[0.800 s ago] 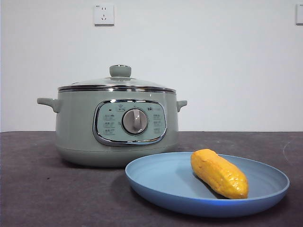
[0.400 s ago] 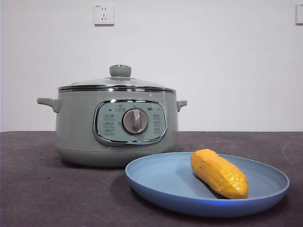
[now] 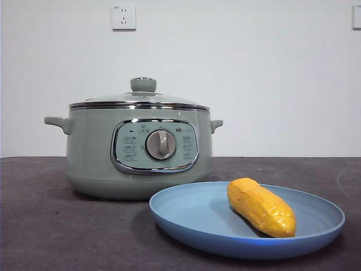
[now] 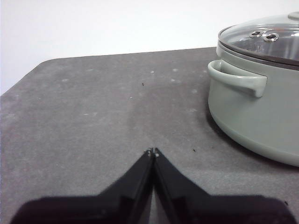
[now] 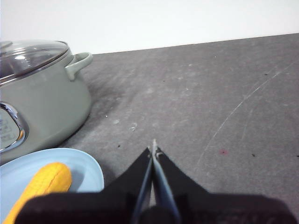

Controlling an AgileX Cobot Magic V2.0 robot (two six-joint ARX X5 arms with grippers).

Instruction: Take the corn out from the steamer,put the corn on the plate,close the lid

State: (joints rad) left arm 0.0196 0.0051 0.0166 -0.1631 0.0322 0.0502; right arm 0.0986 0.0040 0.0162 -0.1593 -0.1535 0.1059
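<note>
All three steps appear to be finished, so no further move seems to be called for except keeping the arms away. The corn is laid alone on the plate, just in front of the steamer. The lid is seated on the steamer; its inside cannot be seen. The left gripper and right gripper are pressed closed, nothing held, both over the bare table.

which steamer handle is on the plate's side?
The steamer's handle in the right wrist view, the one on the side where the plate holds the corn. The other handle faces bare table.
</note>
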